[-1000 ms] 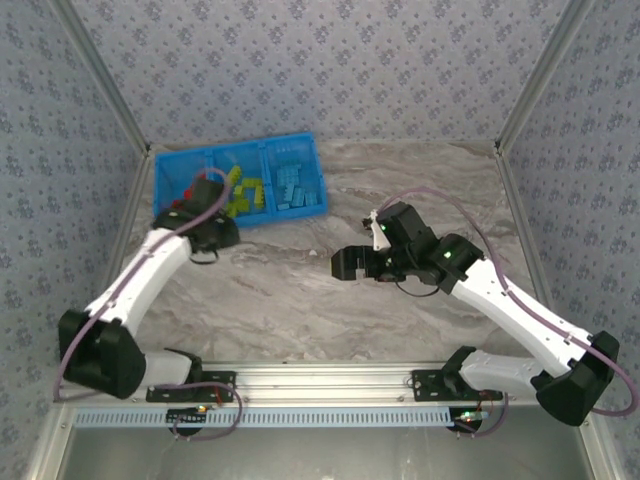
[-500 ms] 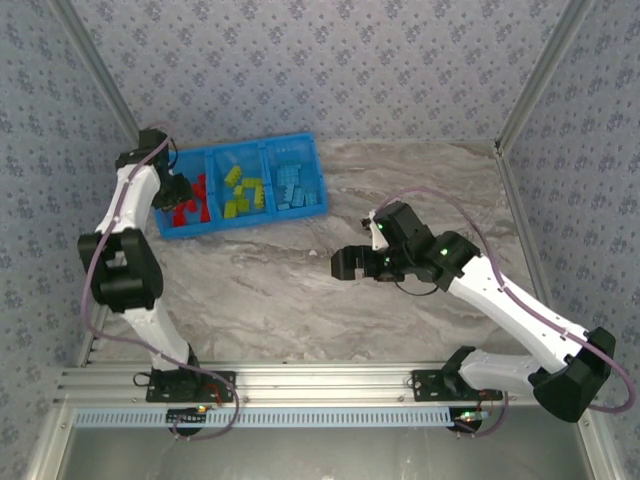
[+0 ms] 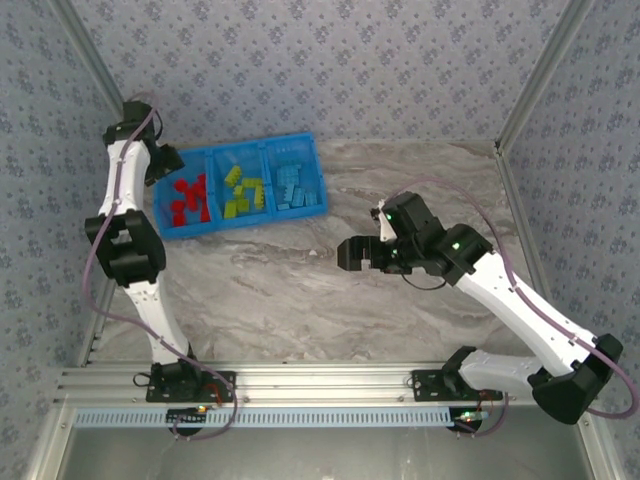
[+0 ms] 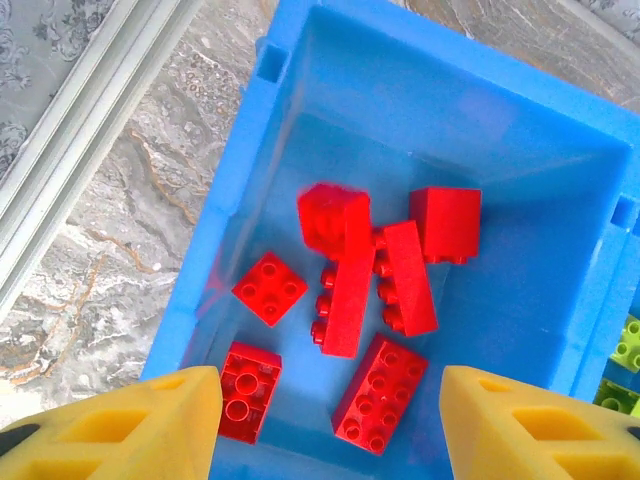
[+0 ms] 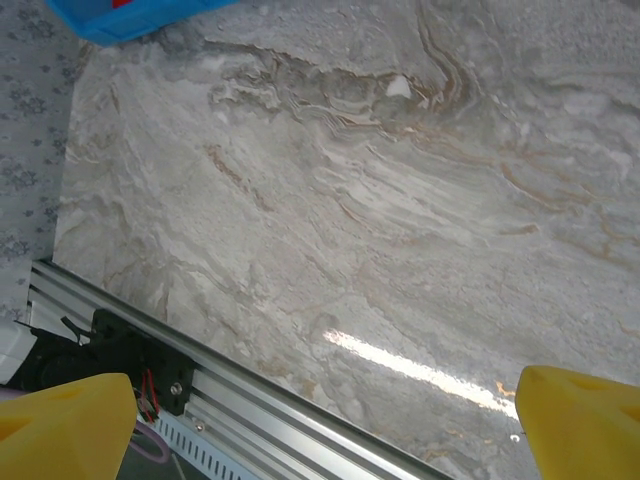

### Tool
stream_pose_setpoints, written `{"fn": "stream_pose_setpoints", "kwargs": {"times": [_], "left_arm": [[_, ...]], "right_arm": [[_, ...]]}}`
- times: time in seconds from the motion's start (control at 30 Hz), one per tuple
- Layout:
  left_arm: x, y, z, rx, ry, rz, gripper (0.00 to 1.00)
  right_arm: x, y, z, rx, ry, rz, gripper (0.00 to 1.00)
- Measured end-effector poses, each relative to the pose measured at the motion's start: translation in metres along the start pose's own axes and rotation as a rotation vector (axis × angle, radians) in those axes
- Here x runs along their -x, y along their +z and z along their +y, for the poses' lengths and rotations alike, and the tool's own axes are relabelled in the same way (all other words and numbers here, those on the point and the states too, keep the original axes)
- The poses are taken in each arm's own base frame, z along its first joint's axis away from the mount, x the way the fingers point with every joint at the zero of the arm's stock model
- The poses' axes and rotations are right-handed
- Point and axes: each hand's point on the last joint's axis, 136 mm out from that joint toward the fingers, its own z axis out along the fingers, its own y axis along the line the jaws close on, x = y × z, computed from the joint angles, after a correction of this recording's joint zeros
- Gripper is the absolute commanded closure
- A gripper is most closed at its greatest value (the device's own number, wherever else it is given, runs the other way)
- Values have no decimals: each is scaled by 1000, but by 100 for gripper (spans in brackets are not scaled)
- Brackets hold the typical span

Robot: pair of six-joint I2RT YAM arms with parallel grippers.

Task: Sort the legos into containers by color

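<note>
Left pincer (image 4: 330,428) gapes empty over red legos (image 4: 350,300) (fingertips cropped at the frame edge), right pincer (image 5: 325,420) likewise wide.

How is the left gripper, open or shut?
Open. The left gripper's yellow fingers stand wide apart with nothing between them, over red legos lying in the tray.

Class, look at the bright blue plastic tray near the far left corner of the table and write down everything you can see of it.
The bright blue plastic tray is one shallow, glossy rectangular moulding, with thin divider walls making three side-by-side compartments. It lies flat on the marble-patterned table top, slightly skewed, near the far left corner. Red studded bricks lie loose in its left compartment, lime green ones in the middle, light blue ones in the right.
</note>
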Motion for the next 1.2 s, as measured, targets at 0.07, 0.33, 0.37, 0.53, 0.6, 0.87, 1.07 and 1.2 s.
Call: {"fn": "stream_pose_setpoints", "kwargs": {"times": [0.07,0.33,0.37,0.53,0.6,0.87,1.07,1.2], "left_arm": [[-3,-9,1,-5,2,-10,39],[-103,-126,-8,-145,103,-157,18],[-118,-141,-9,-177,131,-191,16],[-194,-150,18,-250,201,-286,12],[-221,-131,35,-233,230,-283,13],[-263,-49,57,-164,354,-229,1],[-246,-12,67,-149,310,-328,1],[-228,2,49,-203,358,-387,1]], "right_arm": [[3,0,0,-2,-9,-6,0],[21,-7,-39,-148,-7,-111,0],[23,-9,-51,-184,-4,-138,0],[23,-28,-134,-451,22,-293,0],[22,-34,-170,-571,2,-369,0],[-11,-14,-296,-932,-63,-428,0],[-9,2,-358,-991,28,-414,0],[23,7,-372,-916,18,-518,0]]}}
